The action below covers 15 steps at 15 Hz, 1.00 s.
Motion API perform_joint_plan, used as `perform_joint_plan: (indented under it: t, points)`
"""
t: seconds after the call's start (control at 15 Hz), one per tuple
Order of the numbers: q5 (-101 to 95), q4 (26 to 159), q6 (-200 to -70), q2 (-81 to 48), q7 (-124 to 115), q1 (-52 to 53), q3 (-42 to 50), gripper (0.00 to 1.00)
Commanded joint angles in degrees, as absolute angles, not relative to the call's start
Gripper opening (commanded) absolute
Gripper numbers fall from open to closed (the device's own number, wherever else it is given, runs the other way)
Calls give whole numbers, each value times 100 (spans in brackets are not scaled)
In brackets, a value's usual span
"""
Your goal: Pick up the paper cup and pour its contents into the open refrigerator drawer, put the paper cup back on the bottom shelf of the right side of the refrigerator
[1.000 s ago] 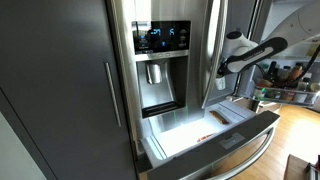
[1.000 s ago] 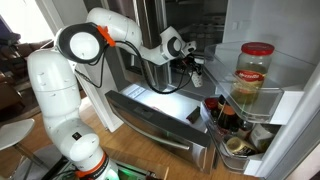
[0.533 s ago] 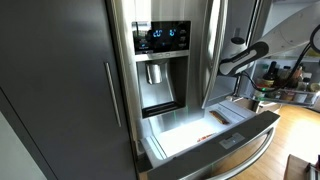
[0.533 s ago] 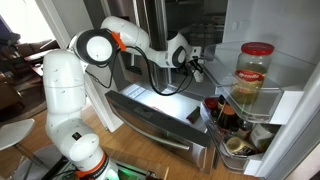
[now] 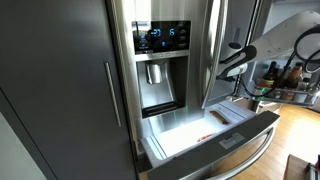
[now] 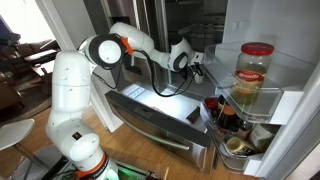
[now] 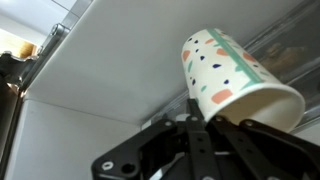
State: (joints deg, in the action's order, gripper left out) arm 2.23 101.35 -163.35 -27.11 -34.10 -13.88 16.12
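Observation:
In the wrist view my gripper (image 7: pixel 216 122) is shut on the paper cup (image 7: pixel 228 72), white with coloured spots, held tilted on its side against the bright white fridge interior. In both exterior views the gripper (image 6: pixel 195 66) (image 5: pixel 223 72) is inside the refrigerator (image 5: pixel 160 60) above the open refrigerator drawer (image 5: pixel 232 142), partly hidden by the door edge. The drawer (image 6: pixel 155 122) is pulled out, with a steel front, a curved bar handle and a white interior. What the cup holds cannot be seen.
The open right door (image 6: pixel 275 100) carries shelves with a large red-lidded jar (image 6: pixel 254 75) and bottles (image 6: pixel 220 112) lower down. Dark grey cabinet panels (image 5: pixel 60 90) stand beside the fridge. The white arm (image 6: pixel 75 90) stands in front of the drawer.
The arm has reached further into the fridge; its elbow has swung closer to the door. The gripper has stayed shut on the cup.

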Motion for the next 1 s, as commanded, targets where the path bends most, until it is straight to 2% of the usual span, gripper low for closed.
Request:
perform_joint_plan:
  t: [0.0, 0.07, 0.13, 0.53, 0.73, 0.93]
  points:
    - [431, 9888, -16086, -2918, -3353, -1236, 1813, 28]
    - [475, 9869, -16000, -2921, -3322, -1257, 1780, 29]
    - [448, 9841, -15900, -2940, -3359, -1219, 1831, 34]
    - [336, 9882, -15344, -2610, -3442, -1045, 1935, 81]
    - [-190, 10103, -15081, -2116, -3631, -644, 2264, 100]
    - [-997, 10220, -14342, -1548, -3727, -321, 2480, 100]
